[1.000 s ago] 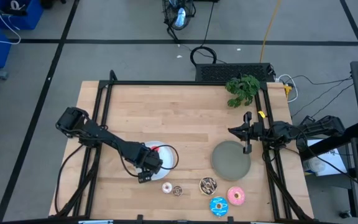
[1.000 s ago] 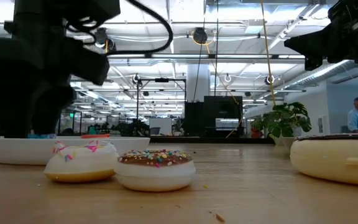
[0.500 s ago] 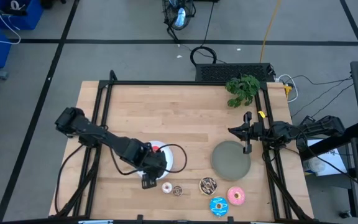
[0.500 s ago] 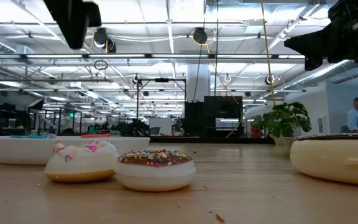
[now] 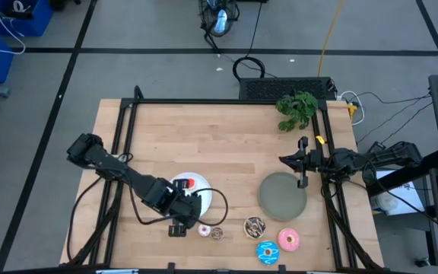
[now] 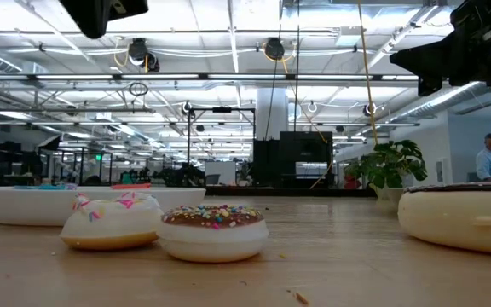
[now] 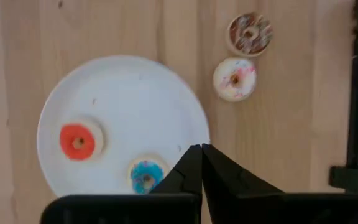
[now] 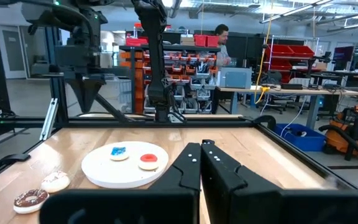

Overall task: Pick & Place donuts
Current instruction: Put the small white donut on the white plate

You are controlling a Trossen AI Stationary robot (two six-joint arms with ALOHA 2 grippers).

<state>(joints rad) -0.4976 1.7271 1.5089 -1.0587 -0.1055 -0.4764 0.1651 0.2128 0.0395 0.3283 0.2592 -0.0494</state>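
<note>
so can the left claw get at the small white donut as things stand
Probably yes. The left claw is shut, raised beside the white plate, with the small white donut just next to it on bare table; nothing lies between them.

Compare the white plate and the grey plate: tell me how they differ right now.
The white plate carries two small donuts, a red donut and a blue donut; the grey plate carries nothing. The left gripper, shut, hovers at the white plate's edge, while the right gripper sits over the grey plate's far rim. Both are round and lie flat on the wooden table.
</note>
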